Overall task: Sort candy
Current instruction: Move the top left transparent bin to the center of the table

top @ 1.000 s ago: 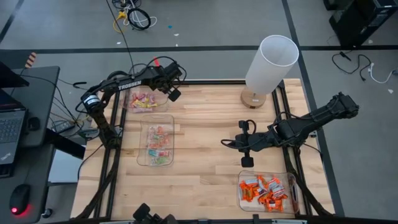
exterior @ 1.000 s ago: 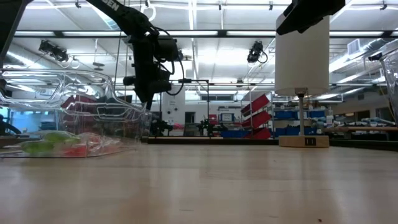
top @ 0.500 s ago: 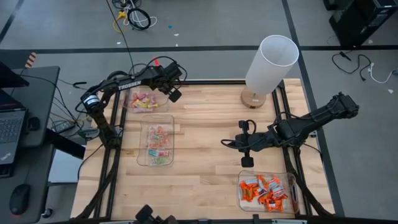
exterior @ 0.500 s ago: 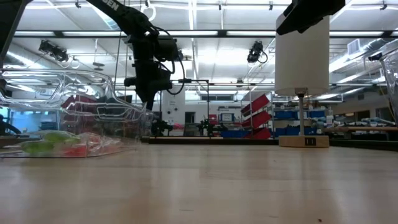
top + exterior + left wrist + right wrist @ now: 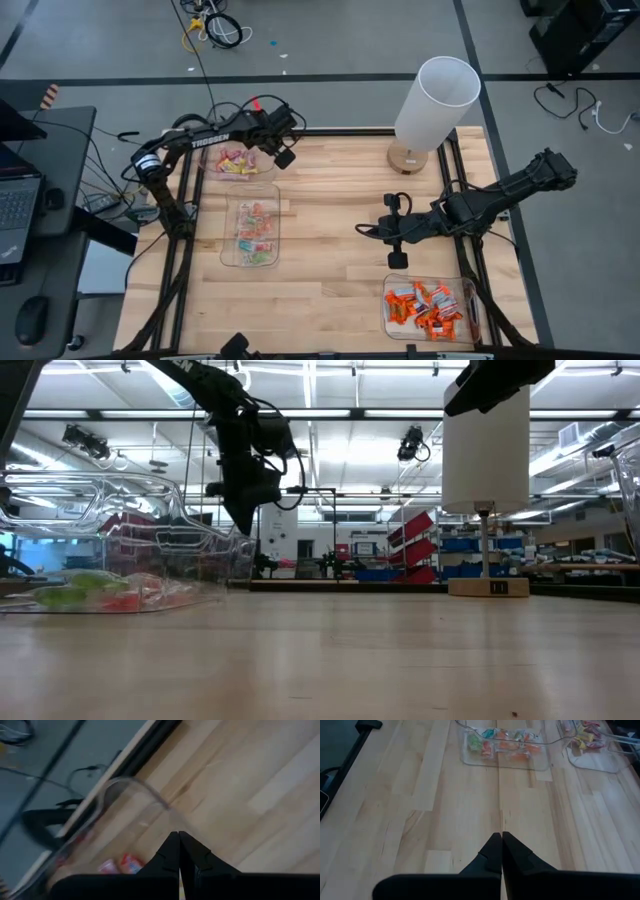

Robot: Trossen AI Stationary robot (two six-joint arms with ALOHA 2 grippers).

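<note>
The wooden table (image 5: 330, 300) carries a white lamp (image 5: 432, 100) and three clear bins (image 5: 250, 225). The candy (image 5: 428, 306) lies sorted inside them: orange, green and red, pink and yellow. The left claw (image 5: 283, 157) hangs beside the far bin, fingers together. The right claw (image 5: 396, 259) rests mid-table, fingers together, holding nothing.

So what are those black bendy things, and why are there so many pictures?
They are two robot arms that sort sweets. One picture looks down from above, one looks level across the table, and two come from cameras on the arms' wrists. The left gripper is by the clear plastic bin of pink and yellow candy; the right gripper is over the bare wooden table. Both are shut and hold nothing. Another clear bin holds green and red candy, a third holds orange candy. A white lamp stands at the back.
</note>
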